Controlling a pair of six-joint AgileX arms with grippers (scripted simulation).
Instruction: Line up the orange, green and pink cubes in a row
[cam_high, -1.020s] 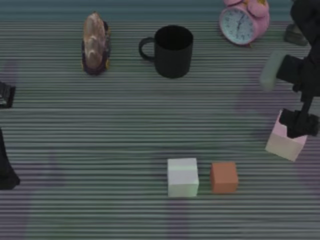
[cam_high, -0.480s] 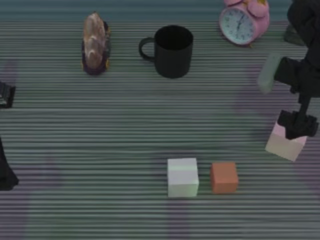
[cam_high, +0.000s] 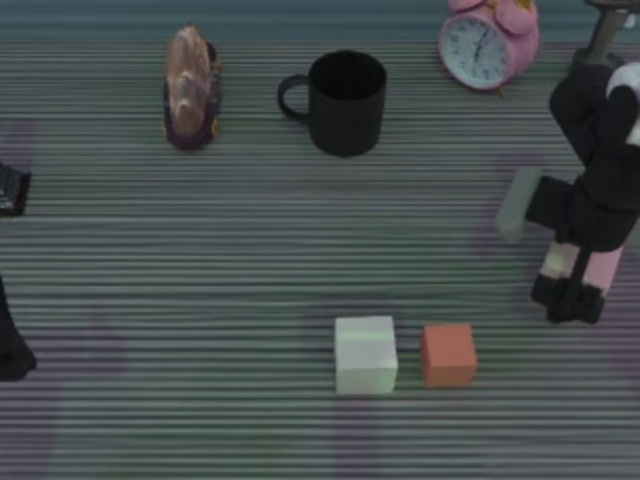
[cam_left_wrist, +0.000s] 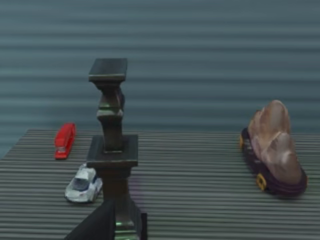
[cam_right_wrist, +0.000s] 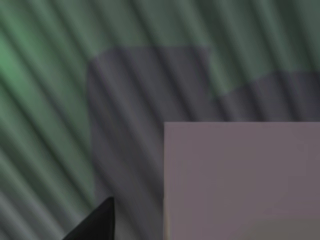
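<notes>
The orange cube (cam_high: 447, 354) and the mint-green cube (cam_high: 365, 354) sit side by side near the table's front, green to the left, a small gap between them. My right gripper (cam_high: 572, 298) is open at the pink cube (cam_high: 605, 268) at the right side, farther back than the orange cube and to its right. The arm hides most of that cube. In the right wrist view the pink cube (cam_right_wrist: 240, 180) stands on the table beside the gripper's shadow. My left gripper (cam_high: 12, 352) is parked at the left edge, open.
A black mug (cam_high: 345, 102), a pink alarm clock (cam_high: 487, 42) and a brown lump on a purple wheeled base (cam_high: 190, 88) stand along the back. The left wrist view shows a dark pedestal (cam_left_wrist: 112, 145), a red toy (cam_left_wrist: 65, 141) and a white toy car (cam_left_wrist: 84, 184).
My right arm has swung toward the front and slightly left. The pink cube is still at about its resting spot on the table, not yet held. The left arm has not moved.
</notes>
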